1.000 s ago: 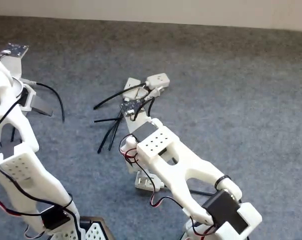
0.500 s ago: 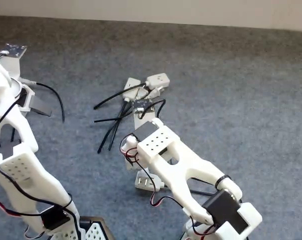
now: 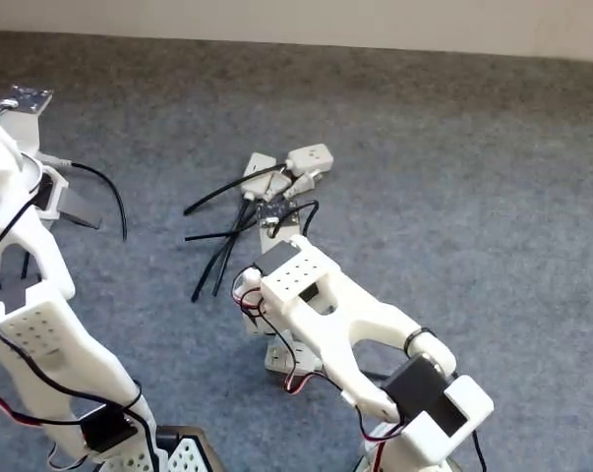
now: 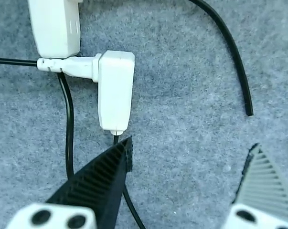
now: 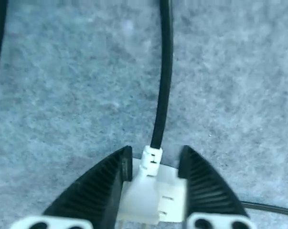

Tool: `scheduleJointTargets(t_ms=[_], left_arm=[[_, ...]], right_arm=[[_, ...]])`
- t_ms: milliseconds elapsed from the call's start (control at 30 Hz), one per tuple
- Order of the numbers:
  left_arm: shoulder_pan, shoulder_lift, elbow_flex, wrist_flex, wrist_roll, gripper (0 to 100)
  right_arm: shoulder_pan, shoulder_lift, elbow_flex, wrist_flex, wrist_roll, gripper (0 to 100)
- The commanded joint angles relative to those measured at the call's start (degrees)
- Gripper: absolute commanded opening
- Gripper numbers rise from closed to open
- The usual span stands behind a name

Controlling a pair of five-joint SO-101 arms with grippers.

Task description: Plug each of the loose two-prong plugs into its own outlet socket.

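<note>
White two-prong plug (image 5: 158, 195) lies between the right gripper's parted fingers; in the high view, an outlet socket (image 3: 311, 157) lies near, at its 5 o'clock. Left gripper (image 4: 191, 143) stands spread.

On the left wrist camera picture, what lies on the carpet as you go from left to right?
White block → white plug → loose black cable. The thin black lead under the block overlaps it, so it is left out.
</note>
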Motion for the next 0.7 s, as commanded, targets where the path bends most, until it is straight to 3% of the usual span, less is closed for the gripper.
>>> scheduleJointTargets(t_ms=[0, 200, 433, 533, 667], left_arm=[[-0.7, -0.5, -0.3, -0.4, -0.4, 37], [-0.7, -0.5, -0.2, -0.2, -0.4, 37], [-1.1, -0.5, -0.2, -0.1, -0.4, 37], [-1.2, -0.5, -0.2, -0.1, -0.4, 37], [-0.2, -0.5, -0.2, -0.1, -0.4, 37]], right_arm=[[0.9, -4.6, -0.7, -0.5, -0.2, 6.0], [2.4, -7.7, -0.8, -0.5, 2.3, 5.5], [25.5, -7.2, -6.5, -0.5, 36.0, 5.4], [32.7, -2.5, -10.3, -1.2, 38.8, 3.5], [31.0, 5.8, -13.6, -4.4, 41.2, 3.3]])
